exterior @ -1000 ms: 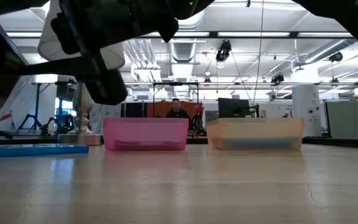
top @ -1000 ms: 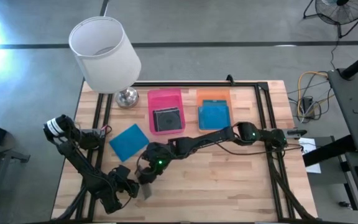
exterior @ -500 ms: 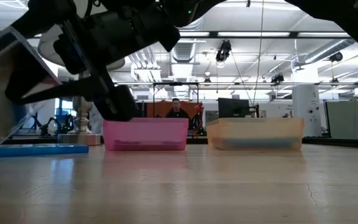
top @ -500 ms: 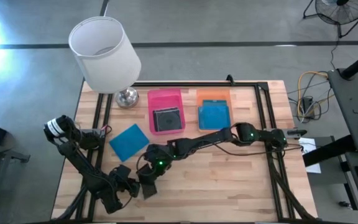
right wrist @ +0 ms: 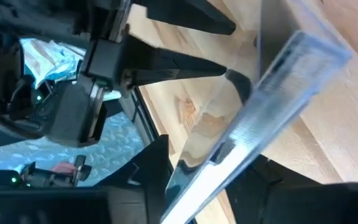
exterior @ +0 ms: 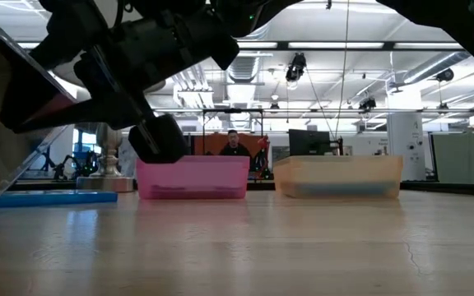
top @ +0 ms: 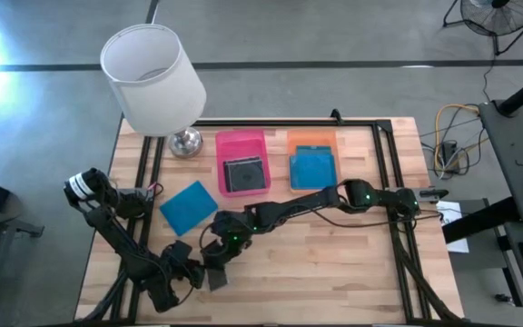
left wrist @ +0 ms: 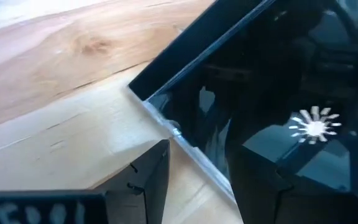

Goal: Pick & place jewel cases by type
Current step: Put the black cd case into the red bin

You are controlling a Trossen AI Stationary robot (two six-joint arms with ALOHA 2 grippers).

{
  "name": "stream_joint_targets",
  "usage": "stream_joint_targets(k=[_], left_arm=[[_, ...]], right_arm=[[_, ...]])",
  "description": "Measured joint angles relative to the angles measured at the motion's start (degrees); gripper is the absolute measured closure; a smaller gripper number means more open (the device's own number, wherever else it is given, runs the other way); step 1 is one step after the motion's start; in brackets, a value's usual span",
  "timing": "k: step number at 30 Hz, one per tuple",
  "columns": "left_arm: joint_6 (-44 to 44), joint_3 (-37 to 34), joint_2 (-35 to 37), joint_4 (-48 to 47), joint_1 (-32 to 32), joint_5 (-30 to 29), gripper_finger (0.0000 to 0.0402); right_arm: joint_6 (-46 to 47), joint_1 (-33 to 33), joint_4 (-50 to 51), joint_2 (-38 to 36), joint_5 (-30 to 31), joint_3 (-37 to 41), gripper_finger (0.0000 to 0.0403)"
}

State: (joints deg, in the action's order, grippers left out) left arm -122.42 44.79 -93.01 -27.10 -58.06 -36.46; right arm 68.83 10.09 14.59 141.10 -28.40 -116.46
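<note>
Right wrist view: clear jewel case [right wrist: 253, 118] sits tilted between the right gripper [right wrist: 210, 168]'s fingers, not yet held — they're still closing around its edge. High view: both grippers meet near the table's 7 o'clock, left one just at 8 o'clock of the right. Can't tell whether the left's fingers grip anything. Blue jewel case [top: 188, 205] lies loose at 11 o'clock of them; pink tray [top: 241, 143] at 12 and orange tray [top: 311, 140] at about 1.
</note>
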Motion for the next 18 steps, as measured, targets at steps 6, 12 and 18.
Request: stream_joint_targets(k=[6, 12, 18], left_arm=[[1.2, 1.0, 0.0, 0.1, 0.0, -0.7, 0.0262], [3.6, 2.3, 0.0, 0.0, -0.2, -0.8, 0.0262], [4.7, 4.1, 0.1, -1.1, -0.8, -1.4, 0.0262]], right_arm=[[1.6, 0.0, 0.4, 0.0, 0.0, 0.0, 0.0317], [2.8, 0.0, 2.0, 0.0, -0.1, 0.0, 0.0346], [2.8, -0.2, 2.4, 0.0, -0.3, 0.0, 0.0372]])
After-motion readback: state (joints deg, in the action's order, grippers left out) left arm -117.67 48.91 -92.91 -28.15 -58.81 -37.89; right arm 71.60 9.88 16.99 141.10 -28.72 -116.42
